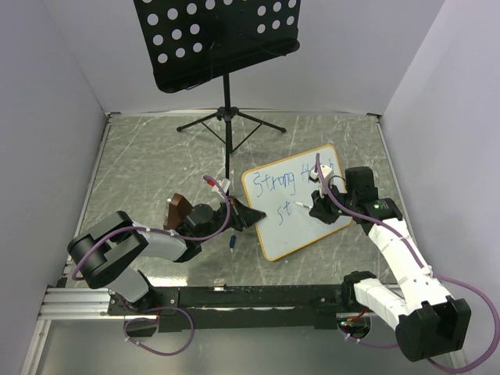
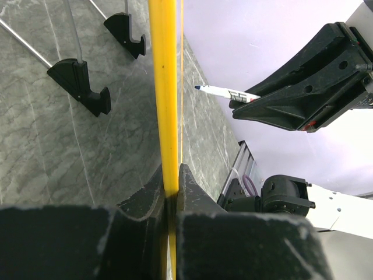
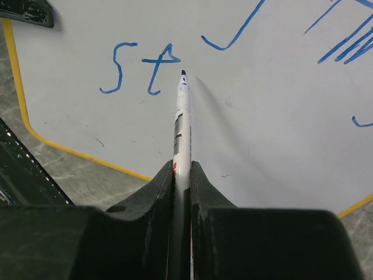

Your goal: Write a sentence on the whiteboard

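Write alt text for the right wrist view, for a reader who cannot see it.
The right gripper, shut on a white marker, holds its blue tip just beside the "t" of a blue "St" on the whiteboard. More blue strokes cross the board's top, and its yellow frame curves along the lower left.

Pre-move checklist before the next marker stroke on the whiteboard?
1. left gripper clamped on the whiteboard frame: ok.
2. right gripper shut on the marker: ok.
3. marker uncapped, tip just past the "t": ok.
4. tip touching the board: cannot tell.
5. blank board to the right of "St" for more letters: ok.
6. sentence complete: not ok, second line reads only "St".
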Controlling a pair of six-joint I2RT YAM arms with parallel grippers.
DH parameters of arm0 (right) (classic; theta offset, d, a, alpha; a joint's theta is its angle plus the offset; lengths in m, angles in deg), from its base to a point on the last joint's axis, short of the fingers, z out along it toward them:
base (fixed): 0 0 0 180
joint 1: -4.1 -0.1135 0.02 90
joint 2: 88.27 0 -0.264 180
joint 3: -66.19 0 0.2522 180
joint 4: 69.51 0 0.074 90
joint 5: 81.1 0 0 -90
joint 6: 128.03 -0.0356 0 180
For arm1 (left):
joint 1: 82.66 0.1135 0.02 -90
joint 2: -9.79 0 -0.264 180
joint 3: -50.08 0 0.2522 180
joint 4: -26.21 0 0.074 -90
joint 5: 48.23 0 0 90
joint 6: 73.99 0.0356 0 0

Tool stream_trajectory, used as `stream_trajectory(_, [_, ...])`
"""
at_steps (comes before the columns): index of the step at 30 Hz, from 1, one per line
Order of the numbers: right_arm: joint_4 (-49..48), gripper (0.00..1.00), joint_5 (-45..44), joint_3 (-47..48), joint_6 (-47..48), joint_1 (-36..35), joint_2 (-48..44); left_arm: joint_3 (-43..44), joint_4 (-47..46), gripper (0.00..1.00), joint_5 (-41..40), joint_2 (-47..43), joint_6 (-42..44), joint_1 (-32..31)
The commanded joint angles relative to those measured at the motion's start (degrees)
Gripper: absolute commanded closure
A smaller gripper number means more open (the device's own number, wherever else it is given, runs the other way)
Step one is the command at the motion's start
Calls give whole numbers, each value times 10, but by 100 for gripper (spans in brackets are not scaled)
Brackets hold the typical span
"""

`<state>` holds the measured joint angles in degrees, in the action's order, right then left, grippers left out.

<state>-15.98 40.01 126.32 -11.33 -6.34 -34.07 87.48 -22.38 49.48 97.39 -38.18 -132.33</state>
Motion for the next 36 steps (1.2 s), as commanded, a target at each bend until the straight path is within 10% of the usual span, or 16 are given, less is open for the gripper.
stream_trajectory(1, [-26,100,8,-5,8,3,-5,7,-65,99,8,-18,8,-3])
stream_trajectory(36, [-24,100,-13,-13,24,-23,46,17,-68,99,13,-9,11,-2])
